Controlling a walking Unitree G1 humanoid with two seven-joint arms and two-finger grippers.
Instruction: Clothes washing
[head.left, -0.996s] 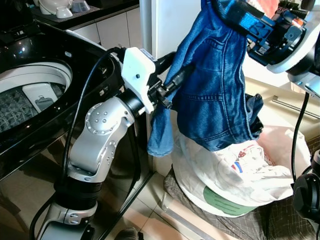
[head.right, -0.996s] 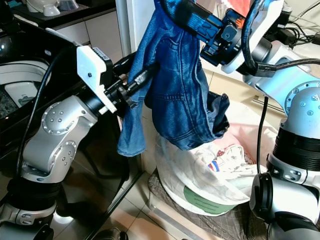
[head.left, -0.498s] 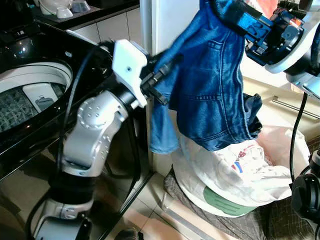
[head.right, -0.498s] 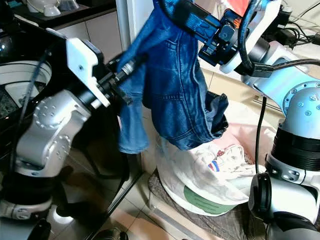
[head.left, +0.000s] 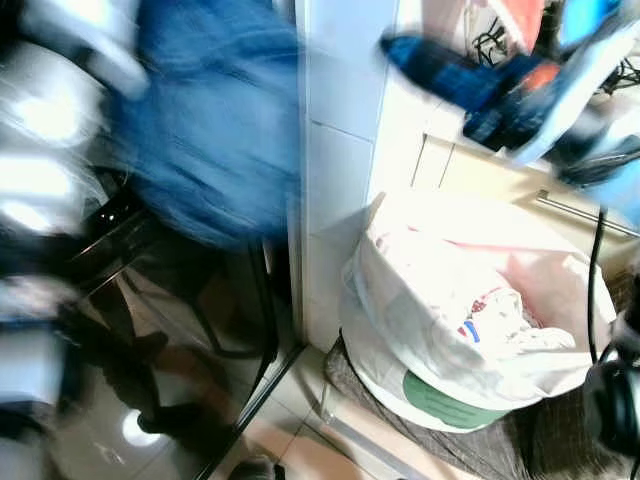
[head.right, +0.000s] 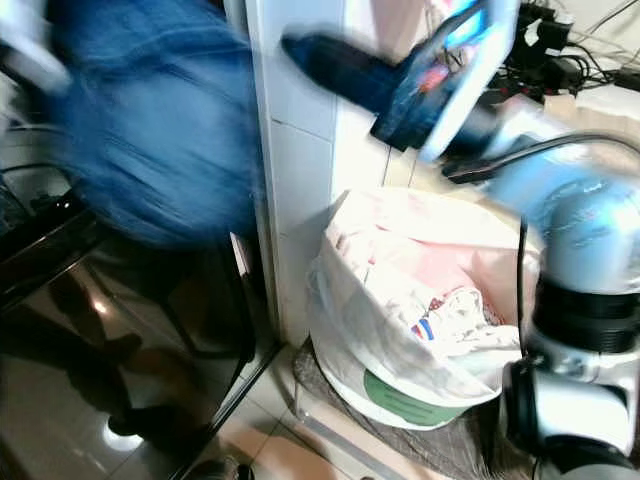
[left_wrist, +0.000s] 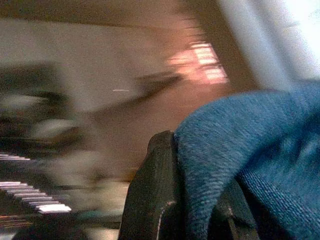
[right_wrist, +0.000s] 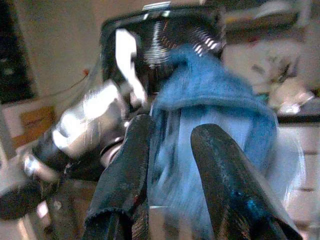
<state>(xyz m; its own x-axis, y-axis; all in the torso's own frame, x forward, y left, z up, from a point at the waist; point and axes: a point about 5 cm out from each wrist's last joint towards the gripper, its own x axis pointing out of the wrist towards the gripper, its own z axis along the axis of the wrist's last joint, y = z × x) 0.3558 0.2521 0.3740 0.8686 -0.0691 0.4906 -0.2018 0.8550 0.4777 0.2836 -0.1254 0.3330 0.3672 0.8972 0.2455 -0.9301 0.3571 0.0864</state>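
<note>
Though heavy motion blur smears the head views, the blue denim garment (head.left: 215, 130) reads as a dark blue mass high on the robot's left, in front of the glossy black front panel of the washing machine (head.left: 120, 400) and beside the white tiled wall column (head.left: 335, 150). The left gripper (left_wrist: 192, 200) is closed on this denim: in the left wrist view the cloth is draped over and pinched between its two black fingers (left_wrist: 152, 195). The left arm itself appears in the left eye view as pale silver streaks (head.left: 45, 110) at the left edge.

The right gripper (head.right: 330, 60) is raised high on the right, its dark fingers pointing toward the wall column, with the blurred blue and silver wrist (head.right: 455, 65) behind it. In the right wrist view its two black fingers (right_wrist: 125, 165) stand apart with a gap between them, and the denim lies beyond them, not clearly between them; whether any cloth remains caught there cannot be told through the blur.

Below the right arm, on the floor against the wall, sits a white bag of laundry (head.left: 400, 330) with a green label (head.left: 440, 400), open at the top, holding pale pink and white printed cloth (head.left: 500, 310). It rests on a grey checked mat (head.left: 540, 450).
</note>
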